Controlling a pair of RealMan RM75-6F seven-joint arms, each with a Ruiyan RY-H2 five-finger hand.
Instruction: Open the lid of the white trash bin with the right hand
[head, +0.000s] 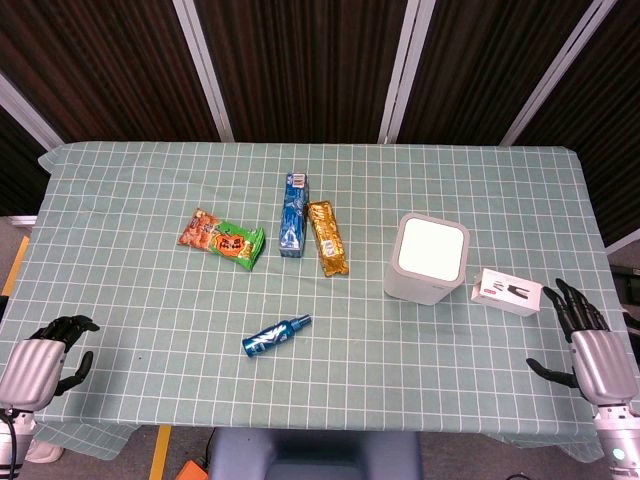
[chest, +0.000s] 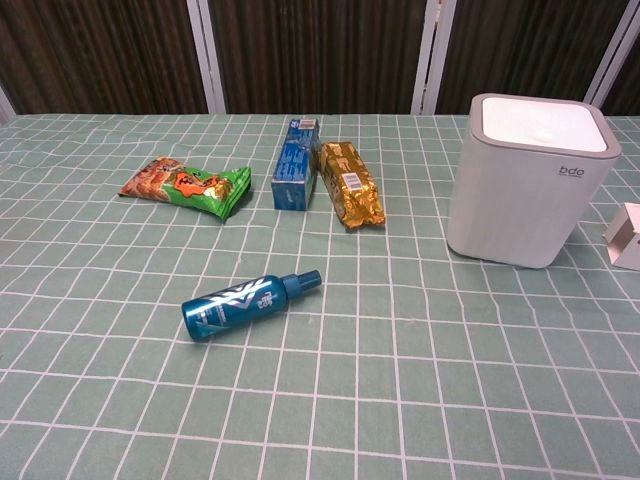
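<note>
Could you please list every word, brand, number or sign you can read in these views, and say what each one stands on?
"bdo": front wall of the white trash bin, near its top.
Blue box: print too small to read.
Gold packet: label blurred.
Green and orange snack bag: lettering unreadable.
Blue spray bottle: a pattern only, no readable text.
White box: dark marks, unreadable.

The table (head: 500, 200) wears a pale green cloth gridded with white lines. The trash bin (head: 428, 260) is white; the bottle (head: 275, 336) is teal with white markings. One snack bag (head: 222, 239) is green and orange, another packet (head: 327, 238) gold, the box (head: 293, 215) blue.
</note>
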